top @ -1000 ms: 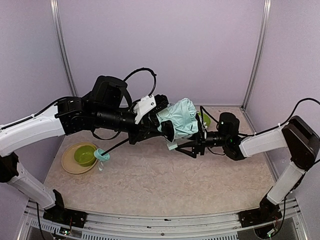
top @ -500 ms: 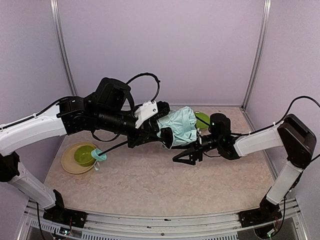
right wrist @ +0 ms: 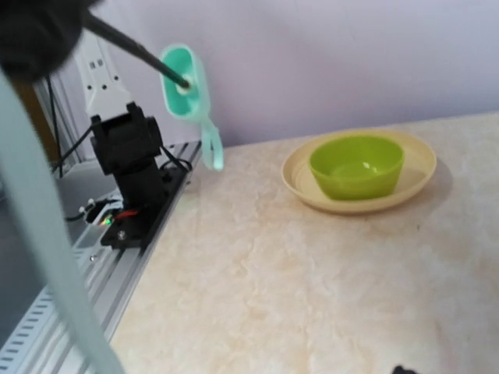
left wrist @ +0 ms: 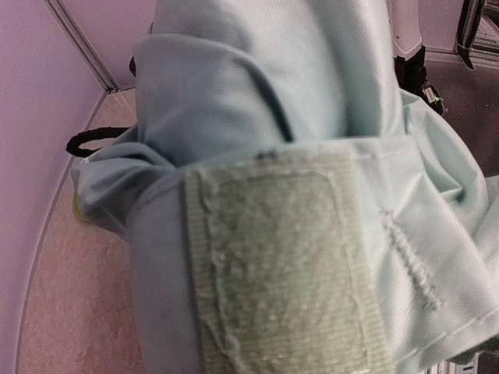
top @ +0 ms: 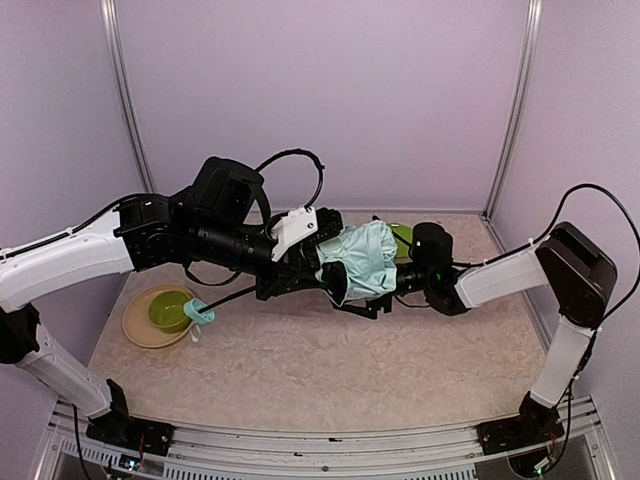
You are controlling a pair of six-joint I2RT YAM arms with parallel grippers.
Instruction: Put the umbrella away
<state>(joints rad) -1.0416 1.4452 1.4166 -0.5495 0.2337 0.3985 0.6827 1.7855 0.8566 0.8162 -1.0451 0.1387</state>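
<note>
Pale table (top: 300,370) is being shared, nearest, by one plate (top: 135,327) carrying one green bowl (top: 168,310). Above mid-table one umbrella (top: 365,255) is being pinched aloft by the left fingers (top: 322,262); the right fingers (top: 368,305) beneath are spread wide. Its strap (left wrist: 281,265) is probably best being wrapped snugly. Behind, a second green dish (top: 405,238) is being half hidden.

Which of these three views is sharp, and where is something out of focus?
Top external: evenly lit, umbrella clear. Left wrist: its fabric fills the frame, Velcro patch sharp. Right wrist: the near mint strip is blurred, the green bowl slightly soft.
</note>
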